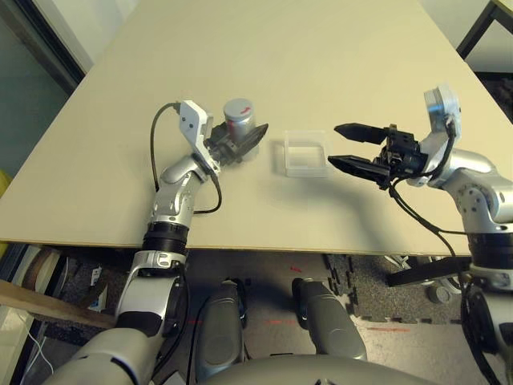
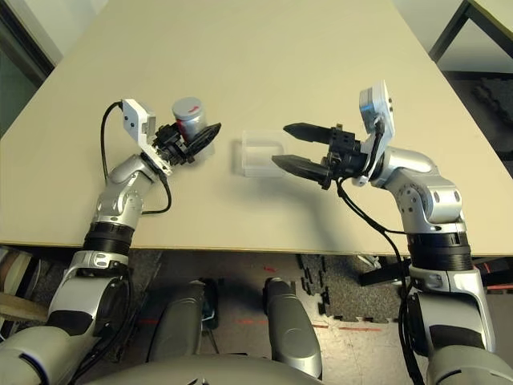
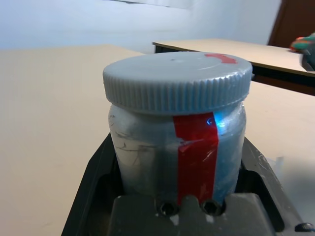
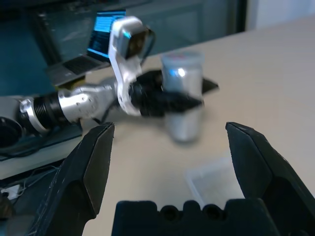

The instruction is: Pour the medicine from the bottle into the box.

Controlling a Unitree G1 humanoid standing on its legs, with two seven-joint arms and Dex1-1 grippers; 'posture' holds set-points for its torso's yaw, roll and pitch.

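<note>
Head views first: bottle (image 1: 238, 122) sits upright in the left gripper (image 1: 240, 143), lifted off the desk (image 1: 304, 64), jaws clamped on its lower body, cap (image 1: 237, 107) on top. Clear box (image 1: 308, 153) lies flat on the desk at about three o'clock from the bottle, a little apart from it. Right gripper (image 1: 353, 147) hovers just past the box at its three o'clock side, jaws spread wide and holding nothing, pointing back toward the bottle.

Left wrist view: the bottle fills the space between the closed jaws, ribbed grey cap on, a red tape strip (image 3: 196, 152) running down the frosted wall. It looks like light, stiff plastic with a smooth, somewhat slippery body; the ribbed cap edge is probably the best place for the free gripper to take hold.

Right wrist view: open black fingers (image 4: 93, 162) frame the bottle and a corner of the box. The thin box likely slides easily if nudged. No medicine can be made out.
</note>
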